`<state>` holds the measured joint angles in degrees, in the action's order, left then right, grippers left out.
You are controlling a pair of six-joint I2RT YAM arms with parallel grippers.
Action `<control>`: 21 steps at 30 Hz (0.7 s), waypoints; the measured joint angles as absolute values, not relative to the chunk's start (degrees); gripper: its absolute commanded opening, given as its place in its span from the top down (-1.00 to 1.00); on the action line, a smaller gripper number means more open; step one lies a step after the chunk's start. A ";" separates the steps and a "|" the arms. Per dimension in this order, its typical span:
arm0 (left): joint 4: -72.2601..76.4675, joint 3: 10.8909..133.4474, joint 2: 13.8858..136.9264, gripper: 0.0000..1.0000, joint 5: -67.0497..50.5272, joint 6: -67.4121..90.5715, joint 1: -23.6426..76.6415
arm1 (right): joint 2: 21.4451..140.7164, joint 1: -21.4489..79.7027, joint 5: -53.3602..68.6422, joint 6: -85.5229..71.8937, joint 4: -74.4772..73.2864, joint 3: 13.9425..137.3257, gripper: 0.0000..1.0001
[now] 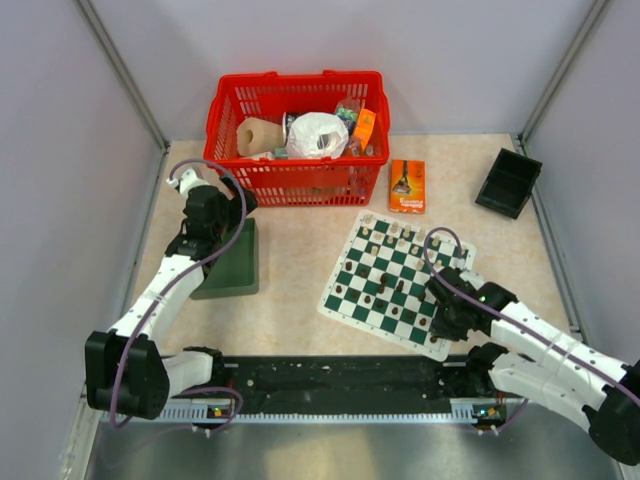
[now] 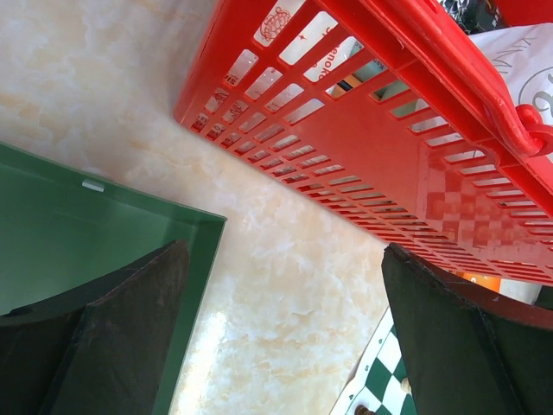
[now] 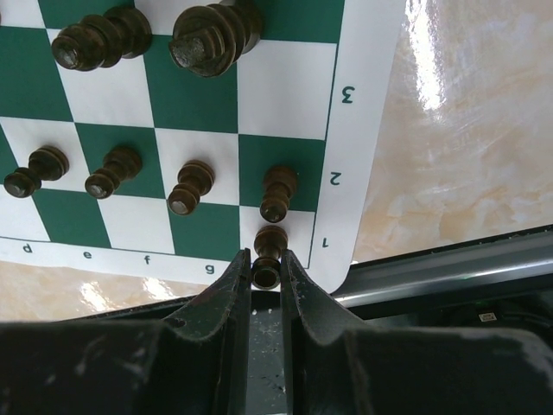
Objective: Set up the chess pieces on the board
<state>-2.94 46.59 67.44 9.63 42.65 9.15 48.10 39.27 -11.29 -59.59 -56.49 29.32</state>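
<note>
The thin green-and-white checked board (image 1: 340,295) lies tilted in the right middle of the top view on the pale marbled surface (image 1: 300,260), and the set-up looks only part done. In the right-wrist view four small dark brown pawns (image 3: 190,186) stand in line on the rank marked 2. The rank marked 1 below them shows bare squares except the lower-right corner, where the right hand (image 3: 266,270) is clenched on a small dark brown piece (image 3: 270,244). Two larger dark pieces (image 3: 212,35) stand at the top of that frame, out in the middle ranks, and probably have yet to go home. Cream pieces (image 1: 405,235) line the board's far edge; their order is too small to tell. The left hand (image 2: 283,249), spread wide and holding nothing, hangs above a corner of the plain dark green rectangular tray (image 2: 78,233), near the red plastic basket (image 2: 363,147).
</note>
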 measured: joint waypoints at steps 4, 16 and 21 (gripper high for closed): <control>-2.94 46.59 67.44 -0.97 9.63 42.87 9.15 | 48.49 39.27 -11.29 -59.55 -56.29 29.32 0.81; -2.90 46.59 67.79 -0.97 9.19 43.20 9.13 | 48.53 39.27 -11.29 -58.94 -55.77 29.32 0.59; -2.68 46.59 67.79 -0.96 8.80 43.24 9.13 | 48.53 39.27 -11.22 -58.52 -55.75 29.32 0.56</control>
<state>-2.68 46.59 67.79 8.80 43.24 9.13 48.53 39.27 -11.22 -58.52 -55.75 29.32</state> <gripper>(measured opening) 0.985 0.210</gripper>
